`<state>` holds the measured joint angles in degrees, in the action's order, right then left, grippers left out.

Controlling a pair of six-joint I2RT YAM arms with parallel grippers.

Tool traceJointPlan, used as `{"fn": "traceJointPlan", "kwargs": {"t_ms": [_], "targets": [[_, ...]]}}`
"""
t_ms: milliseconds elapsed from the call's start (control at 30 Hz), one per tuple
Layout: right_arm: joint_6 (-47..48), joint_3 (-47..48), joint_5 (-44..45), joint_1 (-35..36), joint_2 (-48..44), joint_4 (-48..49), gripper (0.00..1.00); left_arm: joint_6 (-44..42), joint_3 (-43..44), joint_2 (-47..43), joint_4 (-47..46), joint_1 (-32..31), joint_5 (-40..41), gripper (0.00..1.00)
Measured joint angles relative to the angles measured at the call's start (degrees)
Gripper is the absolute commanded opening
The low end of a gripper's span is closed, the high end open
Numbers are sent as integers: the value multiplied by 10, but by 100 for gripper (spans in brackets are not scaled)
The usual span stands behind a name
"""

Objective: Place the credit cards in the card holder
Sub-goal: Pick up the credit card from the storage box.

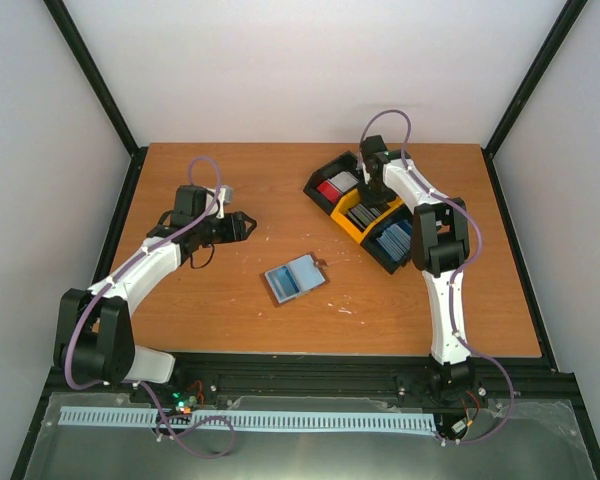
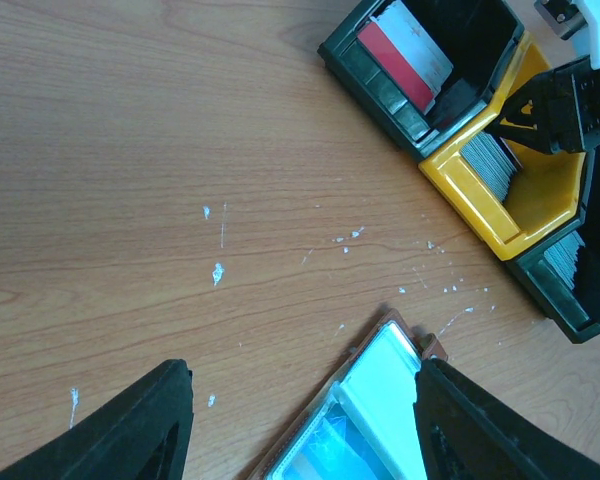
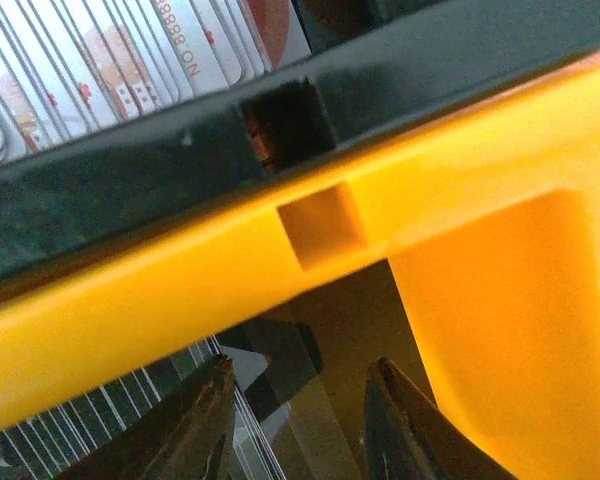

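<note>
A brown wooden desk (image 1: 230,180) carries two white-and-black robot arms. The left arm (image 1: 145,265) reaches across the desk's left side, and the right arm (image 1: 445,290) bends down into a black-and-yellow three-compartment plastic tray (image 1: 355,233) at the far right.

The small brown leather bifold card holder (image 1: 294,279) lies open and flat near the middle of the desk, its pale blue-grey inside facing up. It is well apart from the tray and untouched by either arm.

The tray holds the credit cards on edge in three stacks: red-and-white cards (image 1: 336,186) in the far black bin, dark grey cards (image 1: 360,215) in the yellow middle bin and blue cards (image 1: 392,238) in the near black bin.

The left pincer (image 2: 302,368) hangs over bare wood beside the card holder, its black fingers spread wide with nothing between them. The right pincer (image 3: 295,420) is down inside the yellow bin with its two fingers a little apart. A dark grey card stands between them, but whether they pinch it cannot be told.
</note>
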<state>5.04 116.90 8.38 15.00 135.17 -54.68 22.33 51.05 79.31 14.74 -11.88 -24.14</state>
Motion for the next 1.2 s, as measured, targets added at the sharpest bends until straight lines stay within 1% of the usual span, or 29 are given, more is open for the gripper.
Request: {"fn": "traceJointPlan", "kwargs": {"t_ms": [67, 200, 333, 467, 900, 1033, 1200], "targets": [[0, 0, 1, 0, 0, 0, 36, 0, 0, 0, 0, 0, 1, 62], [-2, 0, 6, 0, 0, 0, 32, 0, 0, 0, 0, 0, 1, 62], [-2, 0, 24, 0, 0, 1, 27, 0, 0, 0, 0, 0, 2, 62], [-1, 0, 46, 0, 0, 1, 25, 0, 0, 0, 0, 0, 3, 62], [3, 0, 121, -3, -14, 9, 22, 0, 0, 0, -2, 0, 4, 62], [10, -5, 129, -6, -14, 16, 22, 0, 0, 0, -2, 0, 5, 62], [17, -19, 129, -6, -14, 17, 17, 0, 0, 0, -2, 0, 7, 62]]}}
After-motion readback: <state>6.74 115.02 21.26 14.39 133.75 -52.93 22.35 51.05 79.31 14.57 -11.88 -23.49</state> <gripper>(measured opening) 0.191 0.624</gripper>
